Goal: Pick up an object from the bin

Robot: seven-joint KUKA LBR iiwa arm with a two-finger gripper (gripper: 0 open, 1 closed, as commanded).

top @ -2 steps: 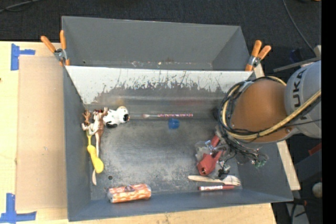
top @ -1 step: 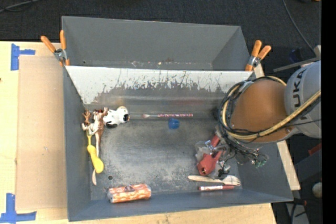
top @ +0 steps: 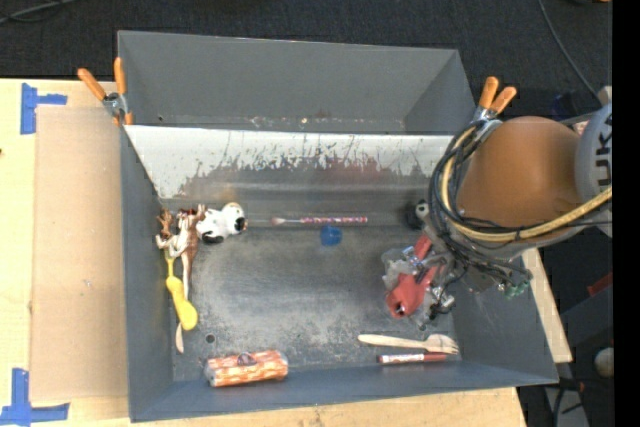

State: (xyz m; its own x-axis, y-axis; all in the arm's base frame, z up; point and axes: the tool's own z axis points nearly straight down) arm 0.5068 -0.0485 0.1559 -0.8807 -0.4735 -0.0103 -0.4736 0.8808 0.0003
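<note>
My gripper [top: 437, 280] is low in the right part of the bin, under the arm's orange cover. A red toy-like thing [top: 404, 296] lies right against its left side, with a small grey piece [top: 398, 265] just above it. Whether the red thing is held I cannot tell. In front of the gripper, by the near wall, a cream plastic fork [top: 408, 342] lies flat beside a thin red pen [top: 405, 358]. A small black round thing [top: 416, 211] sits at the back wall, just left of the arm.
A blue bit [top: 330, 236] and a pink striped stick [top: 320, 220] lie mid-bin. At the left wall are a black-and-white toy cow [top: 222, 222], a brown figure [top: 177, 231] and a yellow spoon [top: 181, 301]. An orange patterned roll [top: 247, 369] rests front left.
</note>
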